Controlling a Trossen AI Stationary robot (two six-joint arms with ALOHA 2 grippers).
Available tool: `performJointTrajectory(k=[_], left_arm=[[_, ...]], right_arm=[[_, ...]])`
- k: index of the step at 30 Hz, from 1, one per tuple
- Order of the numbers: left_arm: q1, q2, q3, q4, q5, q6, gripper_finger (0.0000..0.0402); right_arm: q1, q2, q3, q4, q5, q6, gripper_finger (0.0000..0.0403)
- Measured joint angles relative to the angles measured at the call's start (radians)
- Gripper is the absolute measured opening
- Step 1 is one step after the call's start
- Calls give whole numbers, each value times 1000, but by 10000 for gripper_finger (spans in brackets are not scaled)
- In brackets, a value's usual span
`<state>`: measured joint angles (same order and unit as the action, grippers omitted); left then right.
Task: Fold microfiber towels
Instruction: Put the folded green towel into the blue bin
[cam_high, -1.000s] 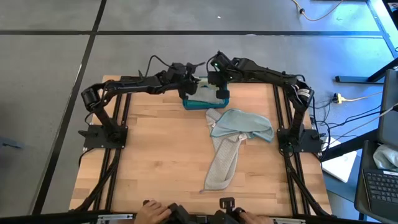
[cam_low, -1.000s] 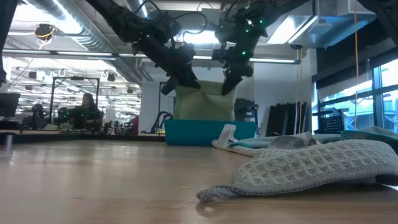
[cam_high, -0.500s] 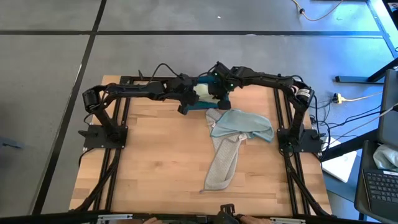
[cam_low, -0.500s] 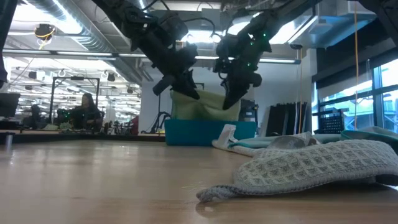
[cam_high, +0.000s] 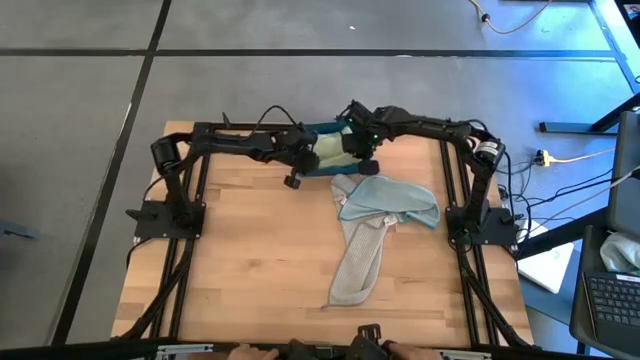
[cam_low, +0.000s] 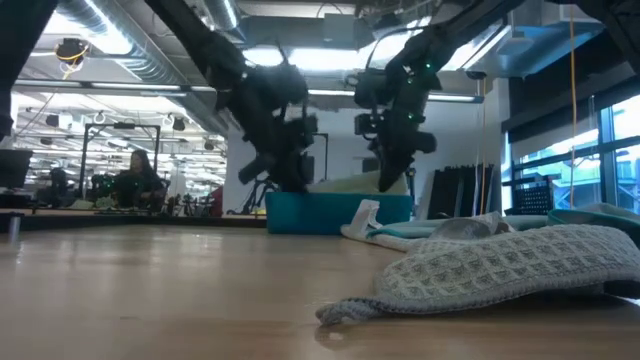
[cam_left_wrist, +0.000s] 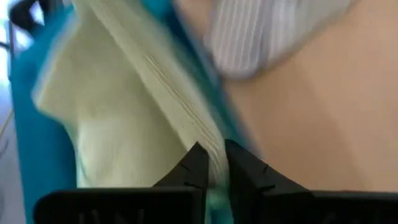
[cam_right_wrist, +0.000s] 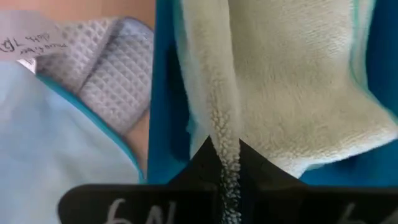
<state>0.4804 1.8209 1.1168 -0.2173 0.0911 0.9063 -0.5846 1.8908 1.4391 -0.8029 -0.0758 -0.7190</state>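
Wooden table (cam_high: 250, 260), open workshop behind. Left gripper (cam_left_wrist: 212, 163) pinches pale green towel (cam_high: 333, 153) edge; teal bin (cam_low: 335, 212) directly below. Right gripper (cam_right_wrist: 225, 155) beside it clamps the same towel. Only wrist views show both grips; high view shows the remaining towels (cam_high: 375, 225) near the right gripper.

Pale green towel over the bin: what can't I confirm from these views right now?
- Pale green towel: how much is inside the teal bin; low view shows only the wall, high view is blocked by the arms.
- Left gripper: left wrist view is blurred, grip unclear.
- Bin's contents underneath: hidden.
- Right gripper: jaws pinch the towel's edge.
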Motion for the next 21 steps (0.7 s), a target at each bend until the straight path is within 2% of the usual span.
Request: performJointTrajectory(k=[4,17,21], left_arm=[[28,21,-5,-20,-92,13,45],[105,-8,-5,-13,-123,30,41],[110,-66,-3,-19,-127,41,41]], right_arm=[[-29,-1,-8,6,-12,2,13],[-39,3,-8,58,-154,7,13],[-32,3,-8,72,-162,7,13]])
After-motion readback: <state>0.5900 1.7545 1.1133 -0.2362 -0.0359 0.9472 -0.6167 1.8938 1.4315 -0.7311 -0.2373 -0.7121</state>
